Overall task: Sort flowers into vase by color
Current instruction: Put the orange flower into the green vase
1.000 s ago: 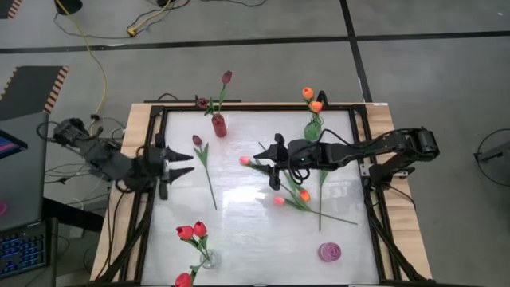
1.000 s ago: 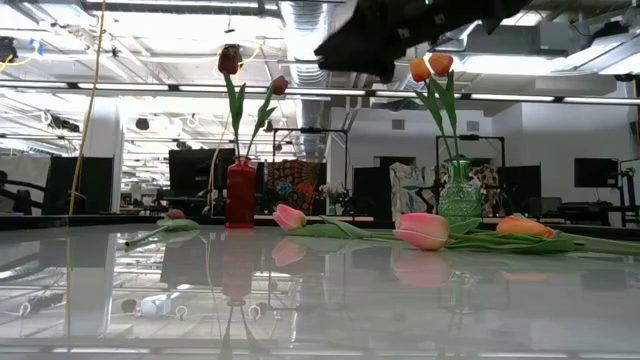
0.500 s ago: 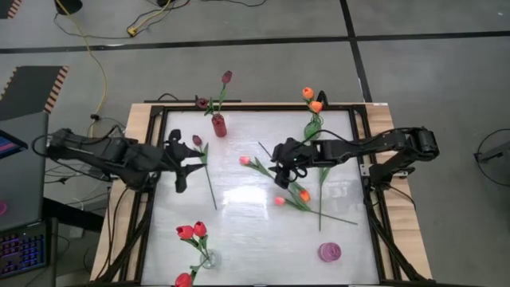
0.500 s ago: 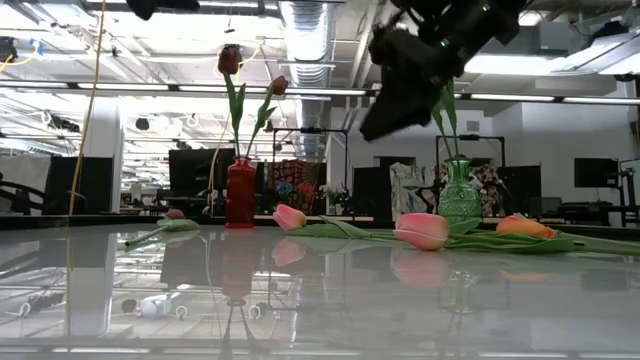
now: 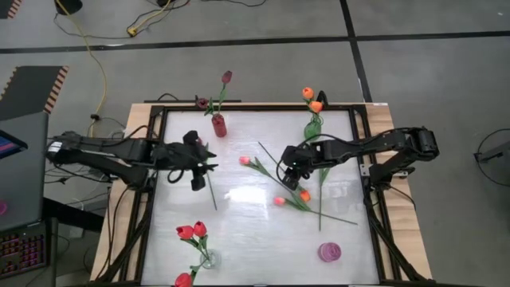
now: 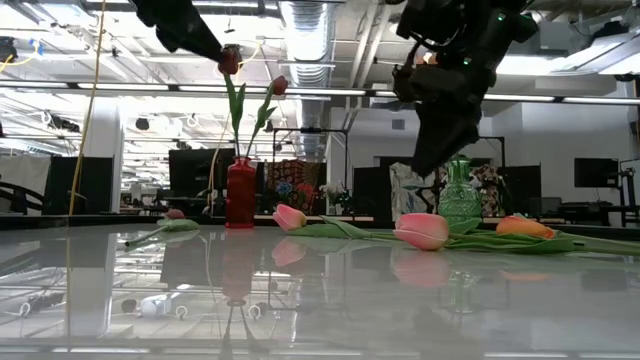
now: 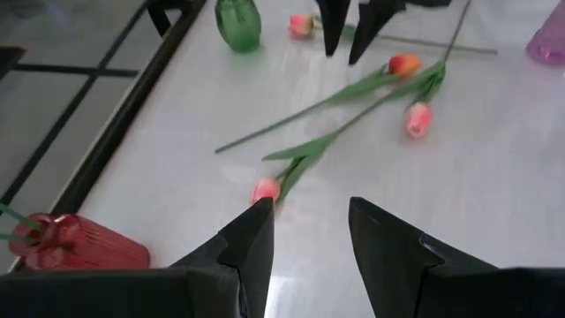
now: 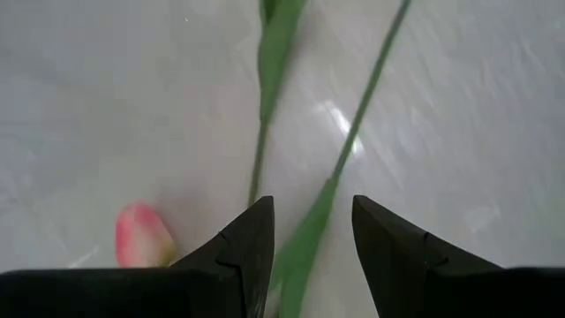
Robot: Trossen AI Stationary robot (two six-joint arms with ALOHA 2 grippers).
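- Right gripper at frame centre-right, fingers apart, empty, pointing down over loose flowers lying on the white table.
- Left gripper left of centre, fingers apart, empty, above a maroon tulip's stem.
- Red vase upper middle holds maroon tulips; green vase upper right holds orange ones.

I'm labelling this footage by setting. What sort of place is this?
Probably a robotics lab or workshop: exposed ceiling ducts, cables trailing over a bare floor, and a framed white table fitted with two arms.
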